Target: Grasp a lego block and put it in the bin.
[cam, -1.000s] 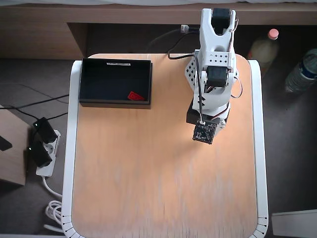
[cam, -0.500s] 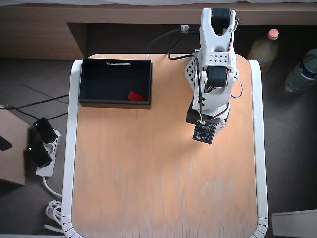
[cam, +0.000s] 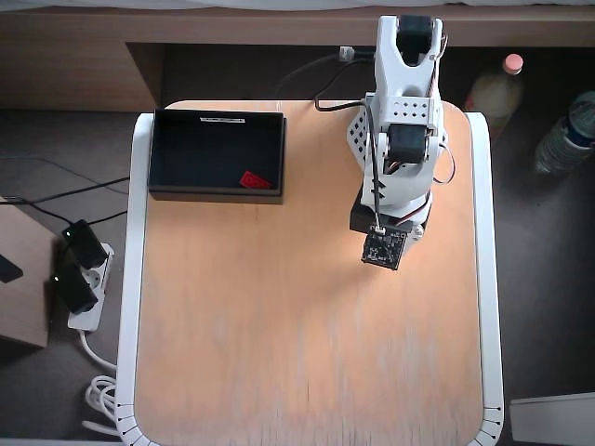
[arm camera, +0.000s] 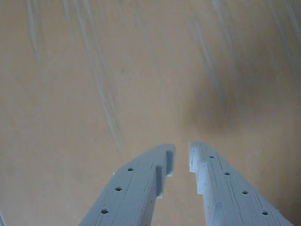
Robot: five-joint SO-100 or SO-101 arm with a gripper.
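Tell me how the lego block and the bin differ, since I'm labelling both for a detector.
The lego block is bright red; the bin is black. The block is tiny, the bin far larger. The block lies askew inside the bin, whose walls run square with the table. Both are rectangular.

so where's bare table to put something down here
Most of the table is bare: the whole near half below the bin and the arm, plus the strip between those two. The far edge is crowded, with the bin holding the lego block at the left corner and the arm's base at the right.
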